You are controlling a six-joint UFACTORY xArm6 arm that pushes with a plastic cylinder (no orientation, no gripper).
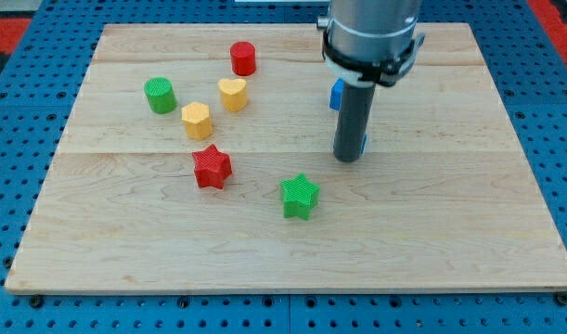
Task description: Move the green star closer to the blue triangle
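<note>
Two green [300, 196], two red, two yellow

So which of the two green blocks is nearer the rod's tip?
The green star, below-left of my tip; the green cylinder sits far off at the view's left.

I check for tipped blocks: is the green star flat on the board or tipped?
Flat: the green star shows its whole star-shaped top face.

Single camera, high and angled down from the bench's [292, 250] near edge, facing its far edge. Fairly close; all four corners fit. No second view to overlap.
</note>
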